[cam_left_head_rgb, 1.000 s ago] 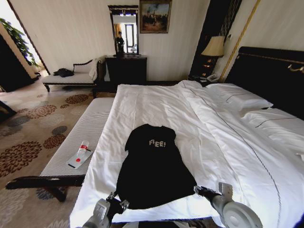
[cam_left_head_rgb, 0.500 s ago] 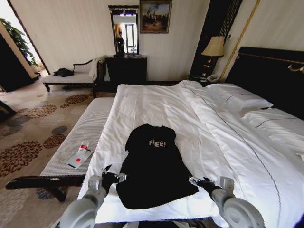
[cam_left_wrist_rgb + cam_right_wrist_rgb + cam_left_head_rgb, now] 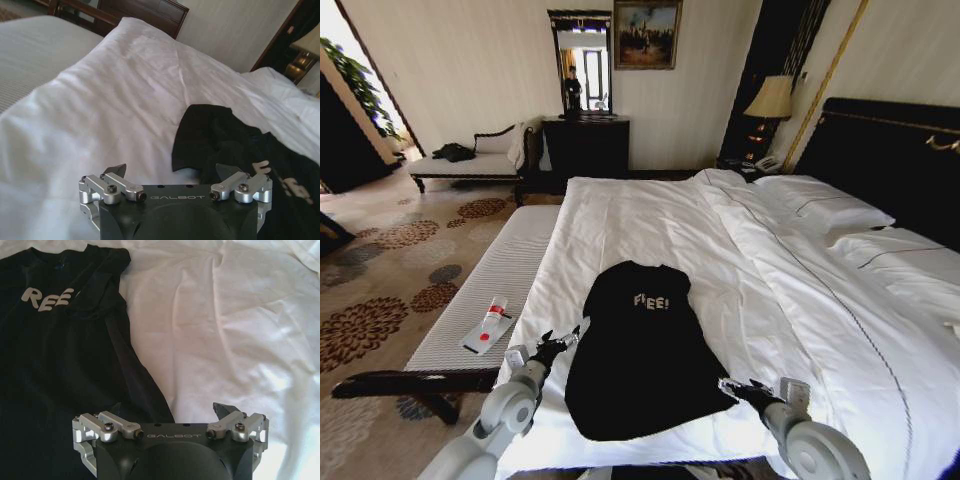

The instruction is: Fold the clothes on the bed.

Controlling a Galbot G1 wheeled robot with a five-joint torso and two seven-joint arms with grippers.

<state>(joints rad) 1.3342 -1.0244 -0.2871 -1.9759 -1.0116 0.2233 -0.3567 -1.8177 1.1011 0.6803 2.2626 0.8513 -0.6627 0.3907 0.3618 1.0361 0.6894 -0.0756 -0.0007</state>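
The bed (image 3: 650,215) carries the black T-shirt (image 3: 642,350) flat on its white duvet at the foot end, collar toward 12 o'clock. The left gripper (image 3: 558,343) reaches in at the shirt's 9 o'clock edge, fingers spread and empty. The right gripper (image 3: 733,386) sits at its 4 o'clock corner, fingers likewise spread.

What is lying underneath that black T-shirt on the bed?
The black T-shirt lies flat on the bed's white duvet, which shows all around it. Whatever sits directly beneath the cloth is covered. Both grippers, left and right, are open beside it.
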